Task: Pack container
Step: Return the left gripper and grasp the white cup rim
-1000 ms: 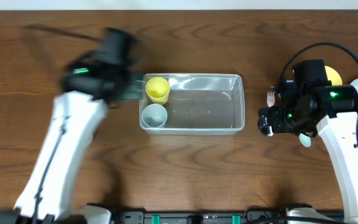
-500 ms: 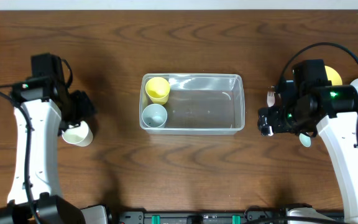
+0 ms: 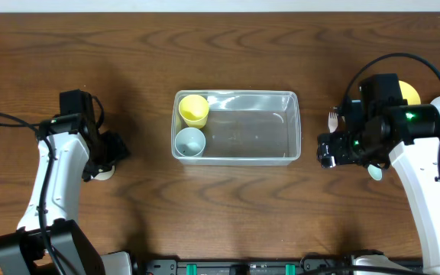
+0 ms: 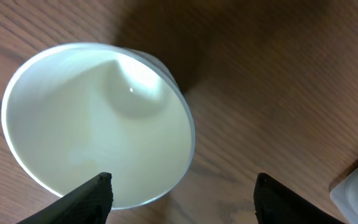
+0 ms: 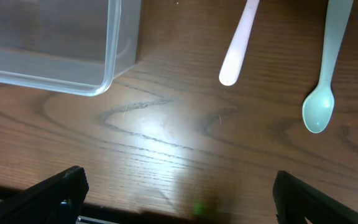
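I see the clear, round-cornered container (image 3: 250, 134) between my grippers, a yellow cup (image 3: 194, 109) and a blue cup (image 3: 190, 140) inside. The left gripper (image 4: 182, 186) gapes over a white cup (image 4: 98, 124). The right gripper (image 5: 179, 186) gapes too.

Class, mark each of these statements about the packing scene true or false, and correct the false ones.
1. The container holds a yellow cup and a pale-blue cup. True.
2. The white cup sits inside the container. False: it is on the table, under the left gripper.
3. The left gripper is shut on the white cup. False: its fingers are spread open over it.
4. A pale-green spoon lies on the table outside the container. True.
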